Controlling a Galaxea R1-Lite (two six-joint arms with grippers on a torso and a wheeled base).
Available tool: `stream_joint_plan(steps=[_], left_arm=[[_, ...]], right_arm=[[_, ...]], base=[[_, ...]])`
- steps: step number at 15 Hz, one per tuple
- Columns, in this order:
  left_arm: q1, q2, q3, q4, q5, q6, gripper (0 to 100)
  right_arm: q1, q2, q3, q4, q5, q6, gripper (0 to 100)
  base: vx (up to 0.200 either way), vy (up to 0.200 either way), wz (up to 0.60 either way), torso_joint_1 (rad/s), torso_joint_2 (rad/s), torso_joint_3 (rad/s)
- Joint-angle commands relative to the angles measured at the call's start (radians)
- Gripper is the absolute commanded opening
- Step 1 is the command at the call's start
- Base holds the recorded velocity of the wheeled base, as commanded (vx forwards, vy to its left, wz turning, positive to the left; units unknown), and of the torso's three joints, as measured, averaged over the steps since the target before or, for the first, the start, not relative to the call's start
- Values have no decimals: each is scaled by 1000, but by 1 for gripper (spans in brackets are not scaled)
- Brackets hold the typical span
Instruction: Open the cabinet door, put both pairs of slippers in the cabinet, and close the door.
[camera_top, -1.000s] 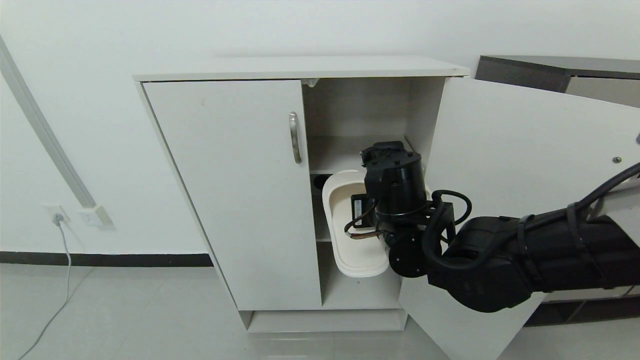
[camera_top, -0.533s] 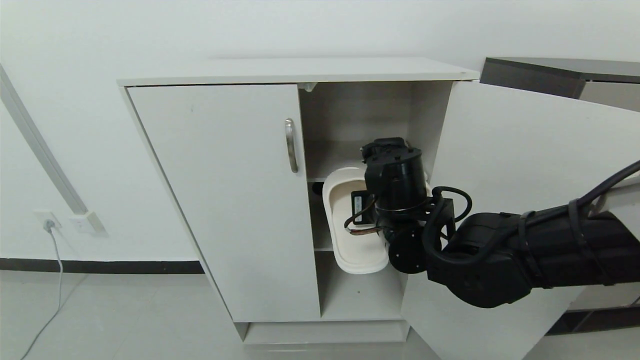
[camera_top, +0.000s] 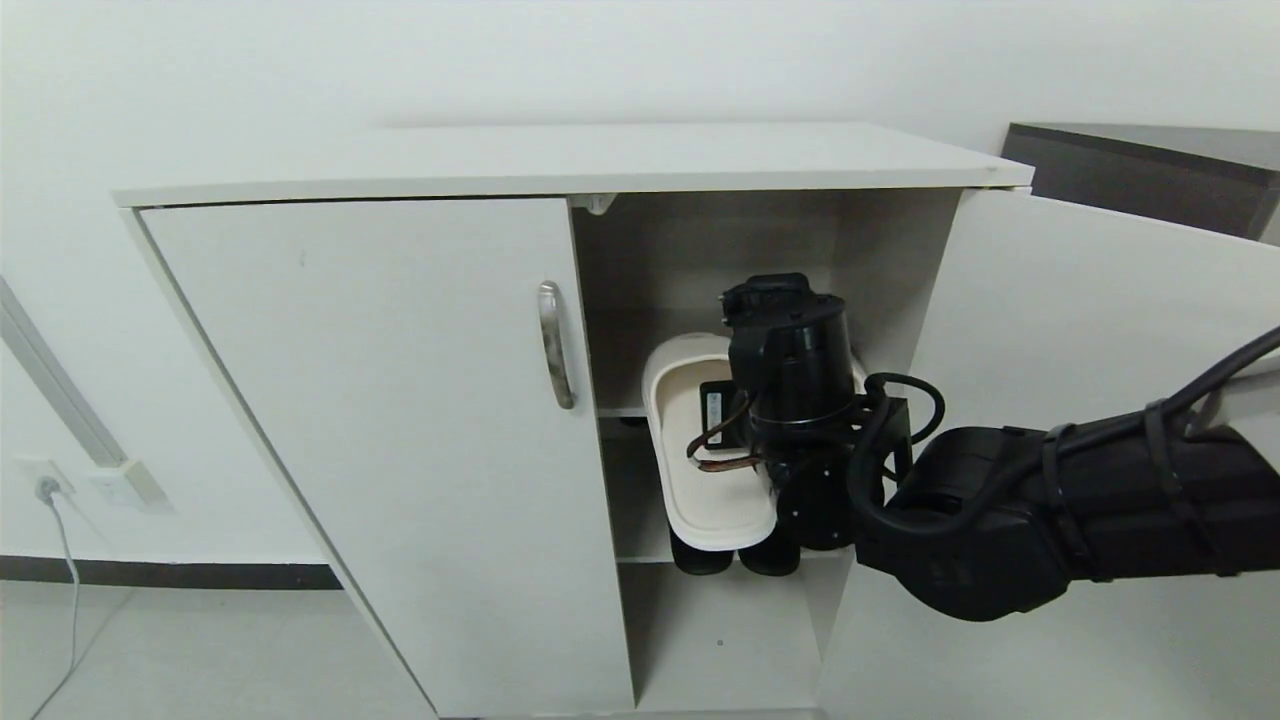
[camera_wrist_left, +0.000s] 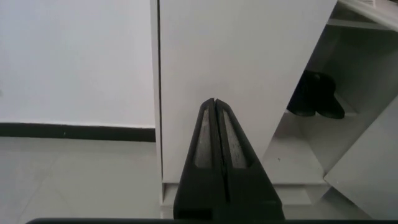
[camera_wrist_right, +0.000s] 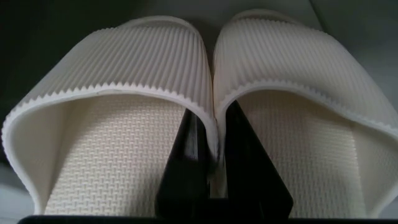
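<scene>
White slippers (camera_top: 700, 450), side by side in the cabinet (camera_top: 560, 160) opening, have their long axis front-to-back and toes inward. The right pincer (camera_wrist_right: 214, 134) grips their adjoining edges. Black slippers (camera_top: 735, 555) lie on the shelf (camera_top: 640, 555) below. The left pincer (camera_wrist_left: 214, 106) is clenched and empty, facing the closed left door (camera_top: 380, 420).

Plain indoor room, possibly a home entryway: bare white wall (camera_top: 600, 50), grey floor (camera_top: 180, 650) lower left, wall socket (camera_top: 45, 488), white cabinet (camera_top: 350, 400).

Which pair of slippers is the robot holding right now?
The white pair, its two inner walls pinched together by the right gripper. The black pair sits free on a shelf inside the cabinet.
</scene>
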Motion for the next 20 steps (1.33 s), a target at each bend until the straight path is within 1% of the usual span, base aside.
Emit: stream_joint_plan(steps=[1, 6, 9, 14, 17, 20], left_arm=[[0, 0, 0, 0, 0, 0, 0], [0, 0, 0, 0, 0, 0, 0], [0, 0, 0, 0, 0, -3, 0], [0, 0, 0, 0, 2, -5, 0], [0, 0, 0, 0, 2, -5, 0], [0, -2, 0, 0, 2, -5, 0]], right_arm=[[0, 4, 0, 1, 0, 0, 0], [-1, 35, -6, 1, 3, -17, 0], [-38, 95, -107, 17, 9, -21, 0], [-90, 162, -304, 169, 43, -20, 0], [-115, 203, -385, 210, 60, -18, 0], [-127, 220, -427, 215, 77, -18, 0]], base=[[0, 0, 0, 0, 0, 0], [0, 0, 0, 0, 0, 0], [0, 0, 0, 0, 0, 0], [0, 0, 0, 0, 0, 0], [0, 0, 0, 0, 0, 0], [0, 0, 0, 0, 0, 0]])
